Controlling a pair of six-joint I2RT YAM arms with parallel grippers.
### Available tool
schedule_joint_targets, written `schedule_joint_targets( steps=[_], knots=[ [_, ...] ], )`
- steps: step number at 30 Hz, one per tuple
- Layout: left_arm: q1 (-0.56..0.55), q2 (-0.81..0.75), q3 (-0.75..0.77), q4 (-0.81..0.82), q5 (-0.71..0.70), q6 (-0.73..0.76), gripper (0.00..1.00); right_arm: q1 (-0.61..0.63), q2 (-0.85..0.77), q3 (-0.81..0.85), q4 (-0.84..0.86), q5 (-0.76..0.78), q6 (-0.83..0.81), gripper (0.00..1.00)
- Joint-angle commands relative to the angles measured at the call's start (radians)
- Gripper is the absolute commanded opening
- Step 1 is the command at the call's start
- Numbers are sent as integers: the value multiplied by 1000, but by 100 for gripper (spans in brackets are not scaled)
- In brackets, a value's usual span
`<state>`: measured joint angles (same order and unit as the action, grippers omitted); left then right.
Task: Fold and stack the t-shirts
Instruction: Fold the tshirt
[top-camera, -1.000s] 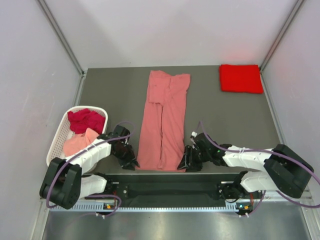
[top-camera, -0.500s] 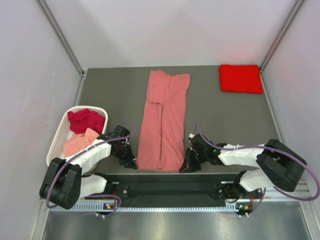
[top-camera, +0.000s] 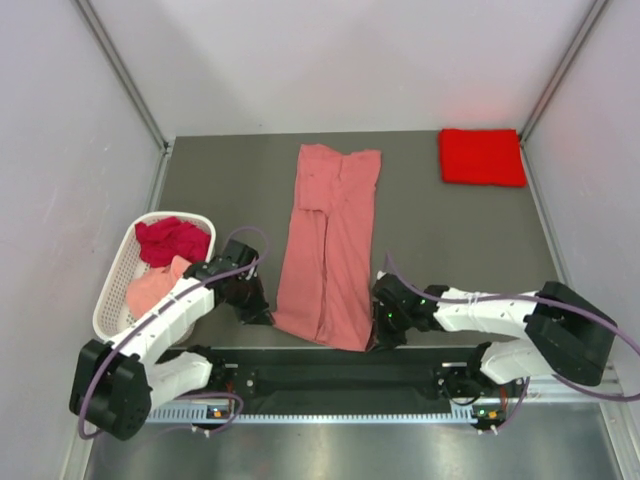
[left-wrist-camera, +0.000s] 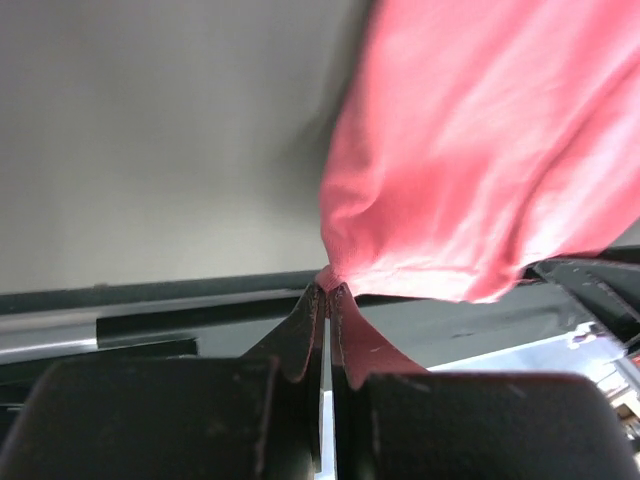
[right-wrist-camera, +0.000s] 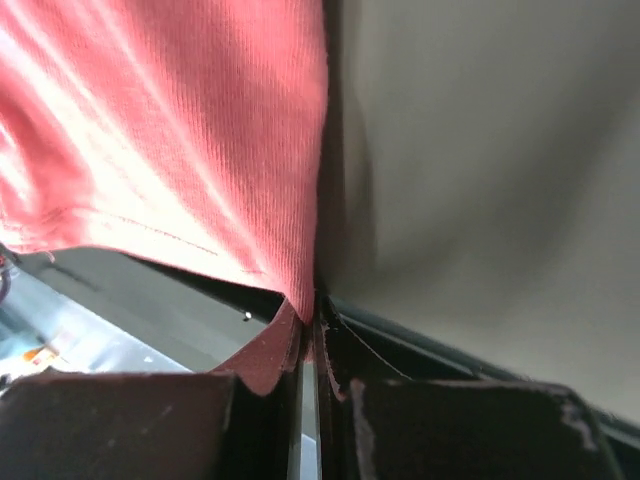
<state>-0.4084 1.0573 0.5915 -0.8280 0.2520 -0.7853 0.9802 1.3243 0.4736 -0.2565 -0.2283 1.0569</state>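
The salmon pink shirt (top-camera: 330, 245) lies stretched long down the middle of the grey table (top-camera: 230, 190), folded into a narrow strip. At its near left corner the left gripper (top-camera: 262, 316) has its fingers pinched tight on the hem, and its wrist view shows cloth bunched between them. At its near right corner the right gripper (top-camera: 376, 337) is clamped on the hem likewise. A folded bright red shirt (top-camera: 482, 157) sits well off to its far right. To its left stands the white basket (top-camera: 112, 290), holding a dark crimson shirt (top-camera: 172, 240) and a pale pink shirt (top-camera: 150, 290).
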Motion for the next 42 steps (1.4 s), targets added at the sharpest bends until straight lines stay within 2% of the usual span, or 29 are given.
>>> schedule_joint_targets(
  steps=[1, 3, 7, 11, 14, 19, 22, 33, 39, 42],
  knots=[
    [-3, 55, 120, -17, -60, 37, 0, -37, -17, 135, -205, 93, -66, 0],
    [-3, 119, 200, -20, -75, 47, 0, -100, 4, 201, -303, 99, -133, 0],
    [-3, 226, 318, 0, -82, 72, 0, -207, 39, 366, -378, 87, -239, 0],
    [-3, 380, 505, -6, -117, 107, 0, -337, 159, 494, -424, 44, -386, 0],
    [-1, 551, 663, -32, -148, 138, 0, -388, 259, 620, -463, 23, -472, 0],
    [10, 737, 933, -79, -172, 152, 0, -466, 413, 821, -512, -38, -552, 0],
    [23, 832, 1033, -88, -160, 144, 0, -505, 501, 928, -556, -63, -598, 0],
    [118, 1001, 1168, -60, -126, 136, 0, -604, 733, 1241, -665, -120, -684, 0],
    [155, 1101, 1243, -45, -4, 130, 0, -629, 826, 1349, -681, -172, -693, 0],
    [161, 1133, 1277, -33, 7, 129, 0, -641, 868, 1398, -681, -189, -687, 0]
  ],
)
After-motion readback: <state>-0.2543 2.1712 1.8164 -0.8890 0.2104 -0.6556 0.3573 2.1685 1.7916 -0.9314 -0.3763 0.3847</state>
